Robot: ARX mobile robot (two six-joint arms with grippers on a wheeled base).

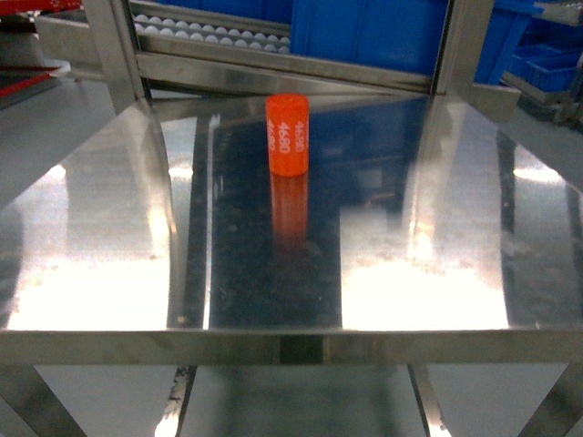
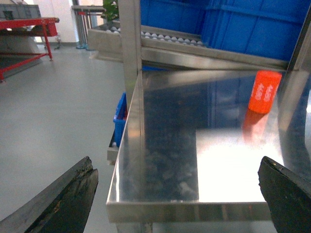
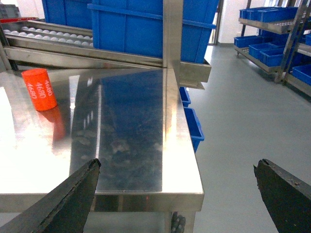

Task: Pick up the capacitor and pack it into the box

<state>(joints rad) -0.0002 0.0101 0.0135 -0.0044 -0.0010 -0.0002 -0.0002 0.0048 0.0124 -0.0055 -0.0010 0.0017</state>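
The capacitor (image 1: 288, 135) is an orange cylinder printed "4680", standing upright toward the back middle of the shiny steel table (image 1: 109, 255). From the left wrist view the capacitor (image 2: 265, 91) stands far ahead and to the right. My left gripper (image 2: 177, 167) is open and empty, held back at the table's near left corner. My right gripper (image 3: 177, 166) is also open and empty, at the near right corner, with the capacitor (image 3: 40, 89) far ahead on its left. Neither gripper shows in the head view. The box is out of view.
Large blue bins (image 1: 364, 32) and a roller conveyor (image 1: 214, 32) run behind the table, with steel uprights (image 1: 118, 55) at its back corners. Smaller blue bins (image 3: 193, 128) sit below the table's right side. Shelving with blue bins (image 3: 272, 29) stands across the grey floor.
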